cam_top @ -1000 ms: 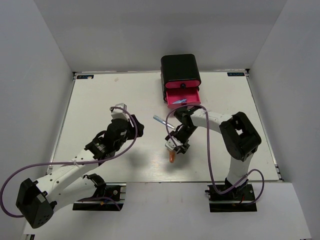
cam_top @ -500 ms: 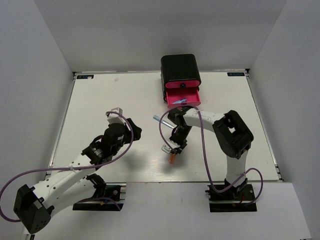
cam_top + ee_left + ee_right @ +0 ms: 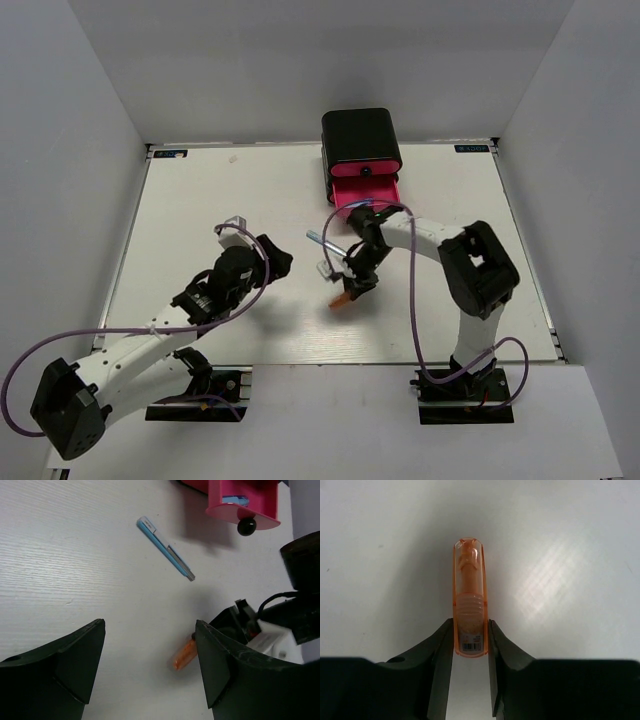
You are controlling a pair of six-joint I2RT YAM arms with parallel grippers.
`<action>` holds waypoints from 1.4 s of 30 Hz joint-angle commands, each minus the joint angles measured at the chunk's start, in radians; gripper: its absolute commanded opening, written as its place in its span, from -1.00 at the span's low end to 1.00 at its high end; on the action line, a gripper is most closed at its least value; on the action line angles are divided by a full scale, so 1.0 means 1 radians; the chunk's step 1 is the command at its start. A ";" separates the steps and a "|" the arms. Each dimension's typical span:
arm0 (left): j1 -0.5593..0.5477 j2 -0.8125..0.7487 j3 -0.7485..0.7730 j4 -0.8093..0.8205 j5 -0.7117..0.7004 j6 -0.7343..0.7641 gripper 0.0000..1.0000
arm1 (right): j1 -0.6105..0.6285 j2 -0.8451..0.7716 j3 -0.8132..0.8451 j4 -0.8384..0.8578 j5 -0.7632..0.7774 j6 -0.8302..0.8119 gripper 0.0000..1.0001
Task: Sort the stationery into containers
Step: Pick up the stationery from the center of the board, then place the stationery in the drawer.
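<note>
Clenched in the right gripper (image 3: 470, 647): the orange marker (image 3: 468, 605), mid-table, long axis straight out beyond the fingertips, probably lifted off the surface. Toward the far edge from there, the open pink drawer (image 3: 365, 193), with the blue pen (image 3: 165, 555) beside that path. Left gripper (image 3: 150, 635) released, hovering farther off.

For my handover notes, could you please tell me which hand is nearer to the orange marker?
Right. The right hand is shut on the orange marker, gripping one end. The left hand is open and apart from it, off to its left in the top view.
</note>
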 commanded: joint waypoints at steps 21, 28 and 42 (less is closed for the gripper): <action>-0.001 0.346 0.177 0.157 0.192 -0.050 0.71 | -0.329 -0.188 0.203 0.541 0.126 0.717 -0.94; -0.001 0.369 0.186 0.138 0.210 -0.059 0.71 | -0.343 -0.101 0.275 0.562 0.195 0.682 -0.80; -0.001 0.406 0.195 0.148 0.219 -0.059 0.71 | -0.366 -0.122 0.252 0.616 0.162 0.797 0.11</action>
